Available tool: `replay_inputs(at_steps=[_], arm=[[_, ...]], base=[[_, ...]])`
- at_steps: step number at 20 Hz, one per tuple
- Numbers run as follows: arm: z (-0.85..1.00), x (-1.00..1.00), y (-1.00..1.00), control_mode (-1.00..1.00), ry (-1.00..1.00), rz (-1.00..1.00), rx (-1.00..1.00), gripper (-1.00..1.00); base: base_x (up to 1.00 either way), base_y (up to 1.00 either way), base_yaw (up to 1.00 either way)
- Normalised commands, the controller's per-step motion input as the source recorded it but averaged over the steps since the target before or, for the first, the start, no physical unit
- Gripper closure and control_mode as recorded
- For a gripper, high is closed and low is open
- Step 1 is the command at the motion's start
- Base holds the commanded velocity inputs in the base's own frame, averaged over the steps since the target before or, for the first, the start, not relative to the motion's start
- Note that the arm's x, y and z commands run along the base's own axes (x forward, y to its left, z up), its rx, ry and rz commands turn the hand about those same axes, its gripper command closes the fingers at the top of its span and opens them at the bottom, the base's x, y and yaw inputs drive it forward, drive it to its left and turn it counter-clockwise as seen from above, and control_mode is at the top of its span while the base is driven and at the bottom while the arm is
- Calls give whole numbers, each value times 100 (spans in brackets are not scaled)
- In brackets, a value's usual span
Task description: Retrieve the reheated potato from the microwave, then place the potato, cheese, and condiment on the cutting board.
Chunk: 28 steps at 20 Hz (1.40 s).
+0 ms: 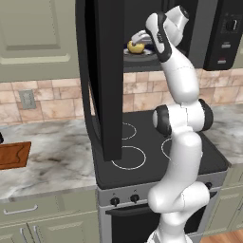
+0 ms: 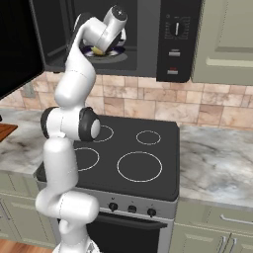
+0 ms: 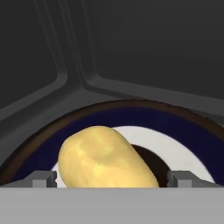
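Base views: behind arm, sharing microwave [image 1: 142, 28] | hand view: close, seemingly downward

The smooth yellow-golden oval potato [image 3: 104, 158] lies on its side on a white plate with a dark blue rim [image 3: 183, 151] inside the large black over-range microwave [image 2: 163, 39], whose wide dark door [image 1: 107, 76] stands swung open. The flat reddish-brown wooden cutting board [image 1: 13, 154] lies on the marble counter far to the left, seemingly bare.

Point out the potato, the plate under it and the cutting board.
potato [image 3: 105, 157], hand view, middle of its yellow skin.
plate [image 3: 183, 153], hand view, bare white part right of the potato.
cutting board [image 1: 13, 154], left base view, middle of its wooden top.
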Motion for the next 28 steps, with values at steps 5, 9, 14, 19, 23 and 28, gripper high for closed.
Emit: replay_inputs(at_steps=[5, 9, 14, 19, 23, 28], arm=[[-9, -2, 8, -100, 0, 5, 0, -100], [-13, -1, 9, -100, 0, 1, 0, -100], [-12, 0, 6, -100, 0, 1, 0, -100], [-5, 0, 8, -100, 0, 0, 0, 100], [0, 0, 5, -100, 0, 0, 0, 100], [0, 0, 4, -100, 0, 0, 0, 100]], base=[[0, 0, 0], [0, 0, 0], [0, 0, 0], [0, 0, 0], [0, 0, 0], [0, 0, 0]])
